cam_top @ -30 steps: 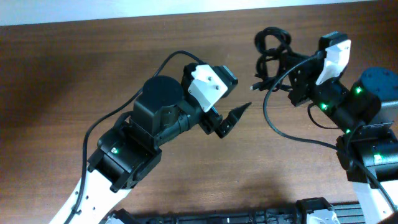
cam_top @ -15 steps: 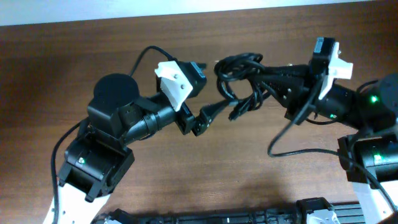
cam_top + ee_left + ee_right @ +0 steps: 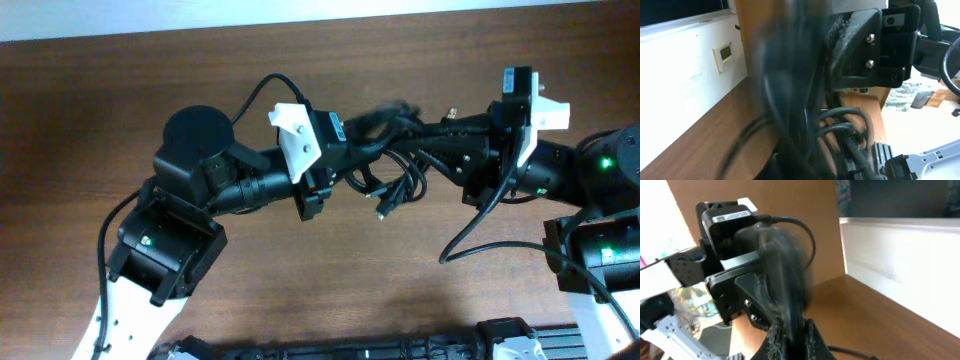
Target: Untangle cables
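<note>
Cables (image 3: 392, 160) sit as a black tangled bundle over the far-middle part of the brown table (image 3: 300, 290), strung between the two arms. Several strands run roughly side to side and a few loops sag toward the near side. One loose end with a small plug (image 3: 381, 214) hangs off the near side of the bundle, and another light plug tip (image 3: 450, 113) pokes out on the far side near the right arm. The left gripper (image 3: 347, 160) reaches in from the left and its tip is buried in the left end of the bundle. Overhead it is partly hidden by strands, and the left wrist view is mostly motion-blurred cord (image 3: 790, 100) right at the lens, but its jaws are pressed together. The right gripper (image 3: 432, 140) reaches in from the right, touching the bundle's right end. In the right wrist view its fingers (image 3: 812, 342) stand close together with a blurred black cord (image 3: 787, 305) running up between them, so it is pinching the cables. I cannot tell from above if the bundle touches the table or hangs clear. Both grippers point at each other, near, with the bundle between. Each arm's own thicker wire (image 3: 470, 240) loops separately beside it, apart from the bundle.
</note>
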